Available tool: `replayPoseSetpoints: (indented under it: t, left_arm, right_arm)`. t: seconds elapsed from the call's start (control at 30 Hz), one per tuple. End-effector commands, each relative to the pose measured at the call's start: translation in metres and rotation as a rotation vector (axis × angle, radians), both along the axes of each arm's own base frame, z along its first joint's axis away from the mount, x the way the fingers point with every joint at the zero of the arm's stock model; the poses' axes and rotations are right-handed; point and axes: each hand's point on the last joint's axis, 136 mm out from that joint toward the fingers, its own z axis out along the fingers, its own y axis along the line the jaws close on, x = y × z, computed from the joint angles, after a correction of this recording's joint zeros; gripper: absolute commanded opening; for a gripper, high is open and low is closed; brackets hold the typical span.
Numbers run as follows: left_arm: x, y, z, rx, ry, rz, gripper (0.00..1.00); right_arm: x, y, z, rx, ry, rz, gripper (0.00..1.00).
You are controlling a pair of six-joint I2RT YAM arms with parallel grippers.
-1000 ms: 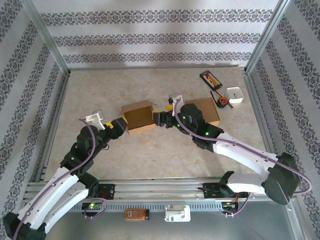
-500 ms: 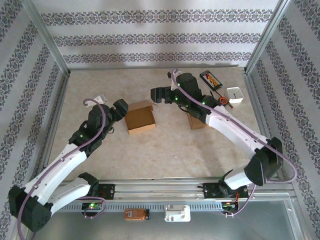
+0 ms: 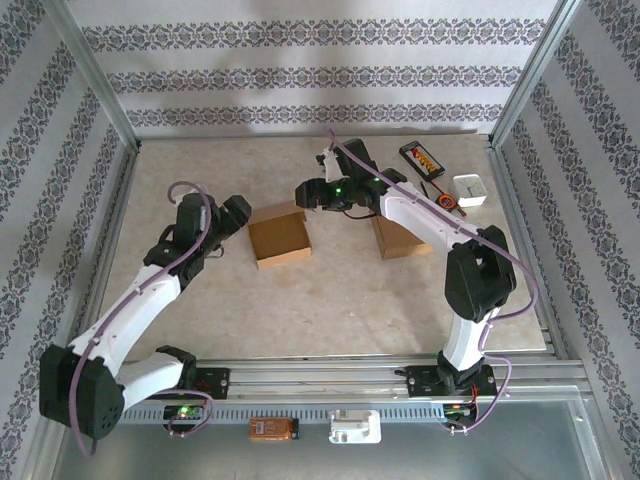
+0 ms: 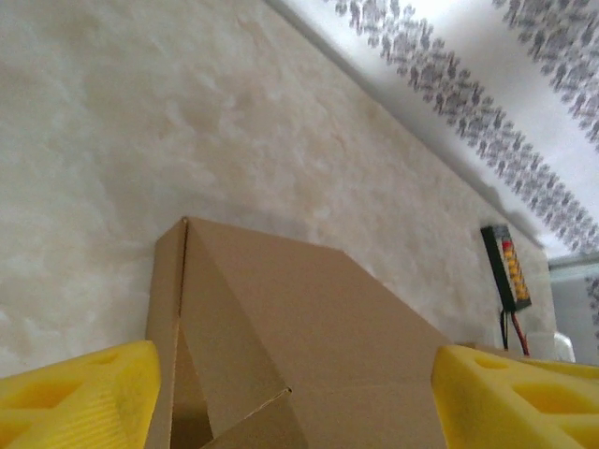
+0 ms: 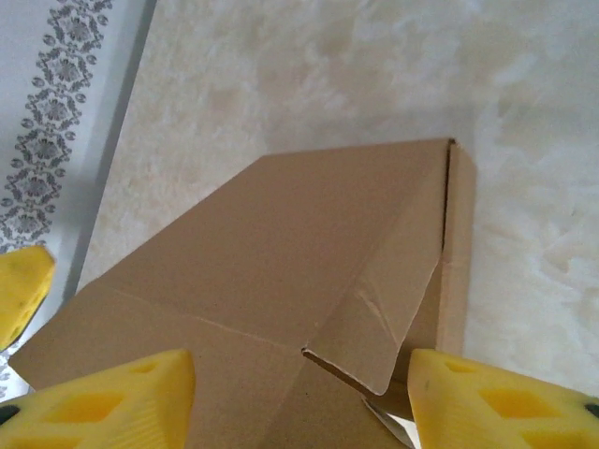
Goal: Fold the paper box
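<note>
The brown paper box [image 3: 279,238] lies on the table left of centre, open, its lid up at the back. One flap edge sticks up a little in the right wrist view, where the box [image 5: 271,262] lies below the fingers. My left gripper [image 3: 234,212] hovers at the box's back left corner, open, with the box [image 4: 309,318] showing between its yellow fingers [image 4: 80,398]. At the back right corner my right gripper [image 3: 308,195] is also open, its yellow fingers [image 5: 505,402] spread above the cardboard. Neither gripper holds the box.
A second brown box [image 3: 402,240] sits under the right arm. At the back right lie a black battery pack [image 3: 423,158], a small white box [image 3: 470,190] and a black-and-orange connector [image 3: 445,205]. Metal rails and patterned walls edge the table.
Both arms have reached farther back. My right gripper left the box's right side for its back right corner, and my left went to the back left corner. The box's top is still open.
</note>
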Motion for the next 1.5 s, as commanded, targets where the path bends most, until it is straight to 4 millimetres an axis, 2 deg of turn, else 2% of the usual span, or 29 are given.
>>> replayPoseSetpoints:
  t: [0.0,0.1,0.17,0.33,0.47,0.53,0.6,0.7,0.8,0.9,1.03,1.23,1.33,1.47]
  left_arm:
    - [0.009,-0.026,0.017,-0.091,-0.042,-0.123,0.62]
    - [0.007,-0.025,-0.002,-0.1,0.015,-0.103,0.44]
    - [0.005,-0.024,-0.012,-0.108,0.035,-0.093,0.37]
    - [-0.004,-0.024,-0.037,-0.14,0.085,-0.078,0.32]
    - [-0.007,-0.022,-0.037,-0.128,0.084,-0.077,0.33]
    - [-0.007,-0.018,-0.031,-0.1,0.073,-0.072,0.39]
    - [-0.006,-0.016,-0.024,-0.077,0.054,-0.076,0.52]
    - [-0.005,-0.016,-0.019,-0.057,0.048,-0.084,0.65]
    - [-0.003,-0.017,-0.024,-0.049,0.054,-0.096,0.7]
    - [0.0,-0.023,-0.033,-0.053,0.066,-0.12,0.72]
    - [0.001,-0.033,-0.047,-0.086,0.113,-0.157,0.63]
    - [0.0,-0.034,-0.068,-0.087,0.165,-0.157,0.42]
    - [-0.002,-0.034,-0.076,-0.085,0.184,-0.158,0.37]
    - [-0.005,-0.031,-0.09,-0.076,0.217,-0.147,0.35]
  right_arm:
    - [-0.01,0.012,0.0,0.04,0.03,0.049,0.58]
    - [-0.018,0.015,-0.011,0.026,0.031,0.067,0.54]
    - [-0.022,0.012,-0.018,0.009,0.025,0.061,0.53]
    - [-0.029,0.01,-0.033,0.027,0.053,0.054,0.49]
    - [-0.031,0.011,-0.034,0.031,0.06,0.055,0.5]
    - [-0.029,0.008,-0.026,0.029,0.035,0.044,0.53]
    - [-0.027,0.005,-0.015,0.031,-0.001,0.032,0.57]
    - [-0.024,0.003,0.0,0.025,-0.052,0.024,0.63]
    - [-0.02,0.003,0.002,0.011,-0.068,0.022,0.66]
    - [-0.017,0.005,-0.009,-0.004,-0.042,0.024,0.65]
    - [-0.02,0.01,-0.024,-0.011,-0.001,0.041,0.6]
    - [-0.03,0.026,-0.043,-0.025,0.018,0.088,0.52]
    - [-0.032,0.028,-0.055,-0.027,0.047,0.086,0.5]
    - [-0.033,0.028,-0.064,-0.021,0.068,0.081,0.5]
